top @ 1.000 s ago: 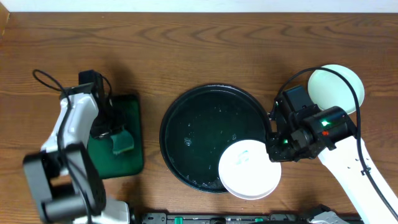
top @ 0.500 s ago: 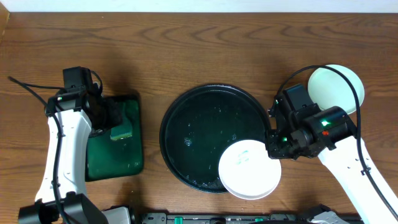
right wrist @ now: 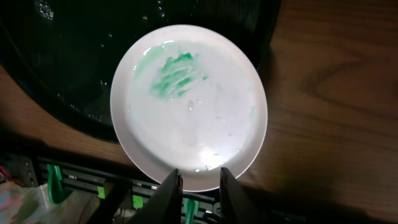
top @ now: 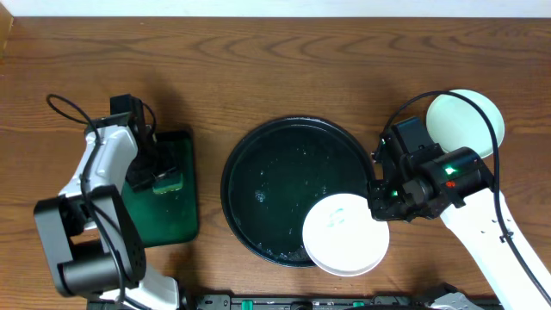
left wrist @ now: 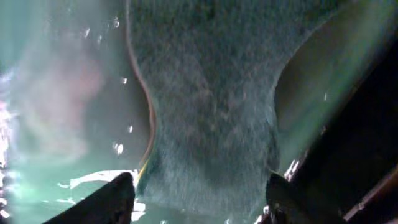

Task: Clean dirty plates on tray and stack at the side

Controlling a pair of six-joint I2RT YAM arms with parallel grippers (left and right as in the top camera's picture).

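Brown wooden surface, wide and bare beyond both arms. One black tray lies ahead of the right gripper, whose fingers stand narrowly parted, holding nothing. One white plate, smeared green, sits at their tips, overhanging the tray's rim. One mint plate rests behind that gripper, off the tray. The left gripper gapes wide over one sponge on one green tray

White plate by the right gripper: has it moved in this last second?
No. The white plate overlaps the same lower-right rim of the black tray as before.
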